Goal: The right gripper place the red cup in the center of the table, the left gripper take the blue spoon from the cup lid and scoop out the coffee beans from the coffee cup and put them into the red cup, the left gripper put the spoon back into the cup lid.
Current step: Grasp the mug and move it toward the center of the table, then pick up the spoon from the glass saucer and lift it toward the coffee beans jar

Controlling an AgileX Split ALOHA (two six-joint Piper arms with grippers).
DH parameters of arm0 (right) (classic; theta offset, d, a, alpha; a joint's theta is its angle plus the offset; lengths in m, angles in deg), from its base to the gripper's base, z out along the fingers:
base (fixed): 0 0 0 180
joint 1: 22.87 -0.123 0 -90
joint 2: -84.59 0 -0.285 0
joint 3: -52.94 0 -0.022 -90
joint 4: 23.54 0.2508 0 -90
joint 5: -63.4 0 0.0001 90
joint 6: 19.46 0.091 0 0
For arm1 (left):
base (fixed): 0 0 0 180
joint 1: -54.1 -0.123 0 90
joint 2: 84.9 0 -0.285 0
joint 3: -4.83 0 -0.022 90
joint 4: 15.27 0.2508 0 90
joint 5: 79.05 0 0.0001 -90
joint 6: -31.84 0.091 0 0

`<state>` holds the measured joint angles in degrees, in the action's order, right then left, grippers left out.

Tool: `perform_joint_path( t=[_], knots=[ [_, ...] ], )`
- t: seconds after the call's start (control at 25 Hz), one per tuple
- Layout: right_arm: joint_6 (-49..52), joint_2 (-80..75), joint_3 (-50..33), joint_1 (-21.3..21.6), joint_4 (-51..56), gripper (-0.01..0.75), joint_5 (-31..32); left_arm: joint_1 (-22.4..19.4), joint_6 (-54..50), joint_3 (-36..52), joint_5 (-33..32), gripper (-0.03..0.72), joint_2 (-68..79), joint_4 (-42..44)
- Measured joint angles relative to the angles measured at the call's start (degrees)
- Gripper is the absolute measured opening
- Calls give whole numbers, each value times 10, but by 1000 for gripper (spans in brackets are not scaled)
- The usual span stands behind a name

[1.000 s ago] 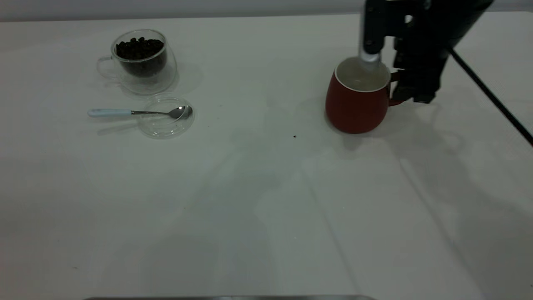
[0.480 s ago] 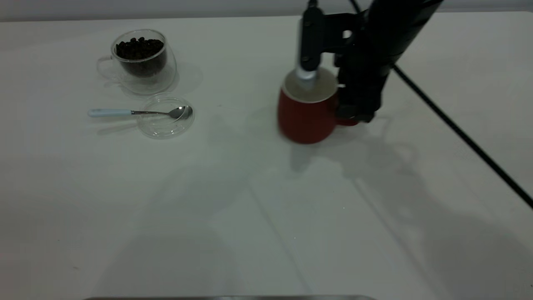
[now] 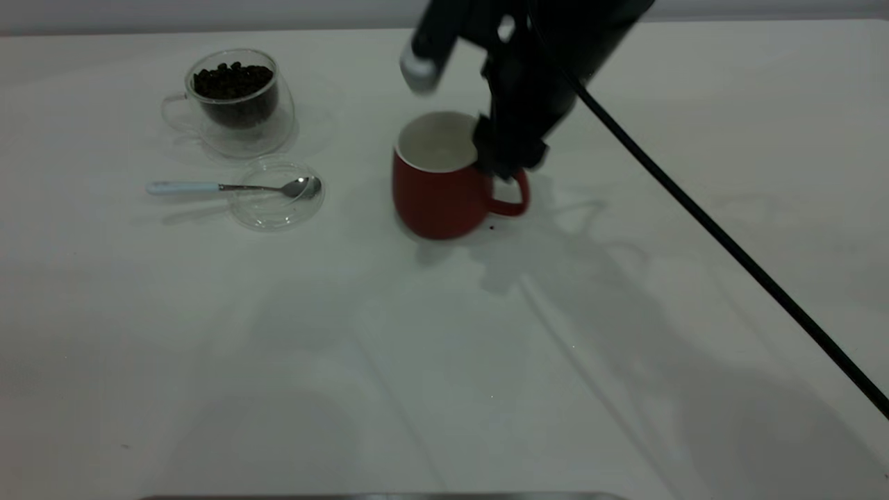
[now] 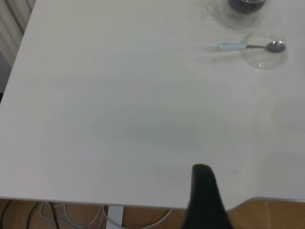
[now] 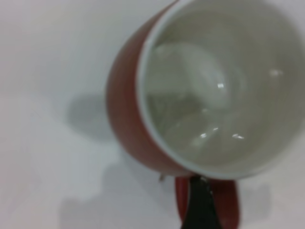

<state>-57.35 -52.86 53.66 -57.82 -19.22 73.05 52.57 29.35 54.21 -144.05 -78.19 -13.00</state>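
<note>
White table [image 3: 444,361] carries a dark-red cup [image 3: 437,187], white inside, upright near its centre. Right gripper [image 3: 503,163] sits at the handle; whether it grips, I cannot tell. Left gripper [image 4: 205,200] hangs apart.

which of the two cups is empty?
The red cup, white inside bare, right gripper at its handle. The glass coffee cup holds the coffee beans.

Glossy red cup [image 3: 439,182], clear glass coffee cup [image 3: 236,101], shiny metal blue spoon [image 3: 233,187], matt table [image 3: 444,361].
</note>
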Motion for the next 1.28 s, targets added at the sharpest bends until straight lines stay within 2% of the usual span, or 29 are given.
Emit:
perform_joint_path(
  t=[0.12, 0.4, 0.56, 0.68, 0.88, 1.08, 1.28],
  knots=[
    [26, 1, 19, 0, 6, 573, 5, 0, 0, 0, 0, 586, 0, 0],
    [39, 58, 20, 0, 6, 573, 87, 0, 0, 0, 0, 586, 0, 0],
    [66, 154, 20, 0, 5, 573, 120, 0, 0, 0, 0, 586, 0, 0],
    [75, 250, 20, 0, -4, 573, 169, 0, 0, 0, 0, 586, 0, 0],
    [84, 410, 20, 0, -13, 573, 326, 0, 2, 0, 0, 586, 0, 0],
    [144, 538, 20, 0, -16, 573, 490, 0, 2, 0, 0, 586, 0, 0],
    [178, 653, -17, 0, 3, 573, 593, 0, 2, 0, 0, 586, 0, 0]
  ],
)
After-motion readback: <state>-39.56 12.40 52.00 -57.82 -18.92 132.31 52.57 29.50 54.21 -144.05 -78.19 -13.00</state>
